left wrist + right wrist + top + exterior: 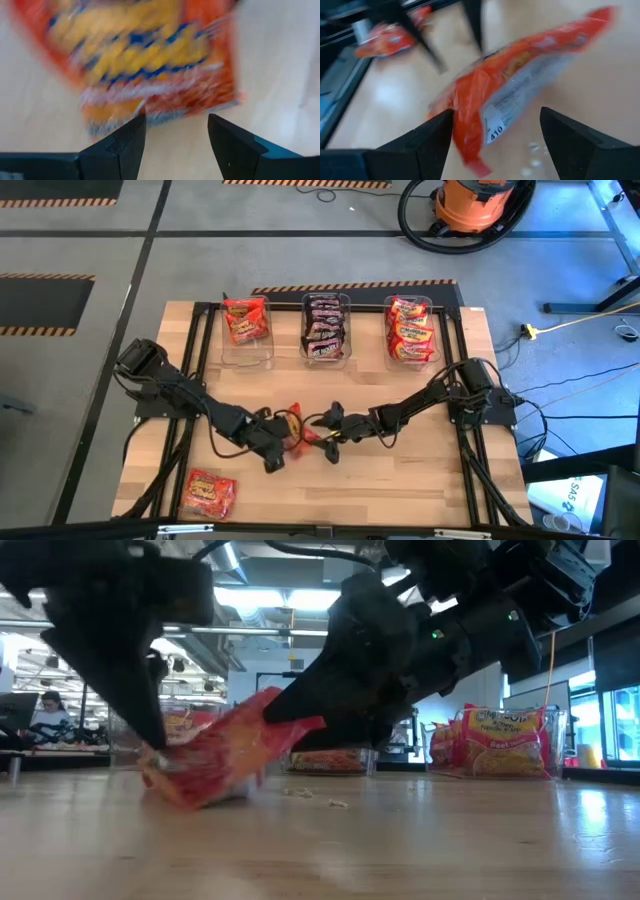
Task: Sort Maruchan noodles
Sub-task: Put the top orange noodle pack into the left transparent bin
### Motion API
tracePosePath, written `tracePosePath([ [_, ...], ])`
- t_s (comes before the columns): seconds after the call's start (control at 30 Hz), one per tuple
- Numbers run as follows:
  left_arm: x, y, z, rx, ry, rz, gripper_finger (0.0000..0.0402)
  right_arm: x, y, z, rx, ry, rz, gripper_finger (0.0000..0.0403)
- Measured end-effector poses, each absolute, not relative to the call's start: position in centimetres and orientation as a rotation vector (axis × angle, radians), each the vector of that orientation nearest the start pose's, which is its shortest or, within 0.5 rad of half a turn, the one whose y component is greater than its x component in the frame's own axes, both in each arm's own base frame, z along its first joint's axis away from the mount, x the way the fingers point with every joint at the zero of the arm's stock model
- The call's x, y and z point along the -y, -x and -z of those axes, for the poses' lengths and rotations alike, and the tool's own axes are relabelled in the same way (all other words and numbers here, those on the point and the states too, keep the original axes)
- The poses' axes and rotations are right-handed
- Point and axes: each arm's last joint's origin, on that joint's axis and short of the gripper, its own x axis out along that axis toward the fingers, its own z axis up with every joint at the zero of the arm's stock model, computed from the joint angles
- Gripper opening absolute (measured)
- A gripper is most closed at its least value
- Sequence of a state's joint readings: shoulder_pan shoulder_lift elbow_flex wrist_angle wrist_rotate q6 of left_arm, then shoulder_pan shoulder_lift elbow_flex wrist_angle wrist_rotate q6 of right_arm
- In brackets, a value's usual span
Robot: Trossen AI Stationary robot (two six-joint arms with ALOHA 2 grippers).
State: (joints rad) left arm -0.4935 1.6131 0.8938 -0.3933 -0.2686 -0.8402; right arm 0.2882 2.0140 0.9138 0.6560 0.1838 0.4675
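Wooden table point(420, 470) with black frame. Three clear bins along its far edge: left bin point(246, 330) holds red packets, middle bin point(326, 328) dark packets, right bin point(411, 330) orange-yellow packets. At table centre, nearer than the middle bin, both arms meet over one tilted red noodle packet point(225, 755), one end down on the wood, the other raised. Left gripper point(175, 132) at its lower end, fingers apart, packet edge just ahead of them. Right gripper point(495, 135) at the raised end, fingers spread, packet between them; grip unclear. Spare packet point(208, 493) near the table's front left corner. Crumbs point(315, 797) beside the tilted packet.
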Motion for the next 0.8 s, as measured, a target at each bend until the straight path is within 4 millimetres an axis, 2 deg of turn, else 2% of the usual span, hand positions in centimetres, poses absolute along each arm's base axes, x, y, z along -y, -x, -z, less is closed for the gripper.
tracePosePath([
  [0.27, 14.2, -28.2, -17.7, -0.843, 0.298, -0.073, 0.0206, -9.9, -37.1, -11.1, -0.405, -0.290, 0.140, 0.0277],
  [0.43, 14.1, -28.6, -18.3, -0.786, 0.217, -0.031, 0.0206, -9.8, -36.7, -13.0, -0.398, -0.217, 0.137, 0.0277],
  [0.63, 13.8, -29.8, -21.1, -0.717, 0.115, 0.001, 0.0206, -9.4, -35.6, -15.5, -0.453, -0.135, 0.161, 0.0277],
  [0.8, 14.0, -30.9, -23.3, -0.641, 0.029, 0.041, 0.0206, -9.9, -35.1, -15.6, -0.489, -0.122, 0.144, 0.0277],
])
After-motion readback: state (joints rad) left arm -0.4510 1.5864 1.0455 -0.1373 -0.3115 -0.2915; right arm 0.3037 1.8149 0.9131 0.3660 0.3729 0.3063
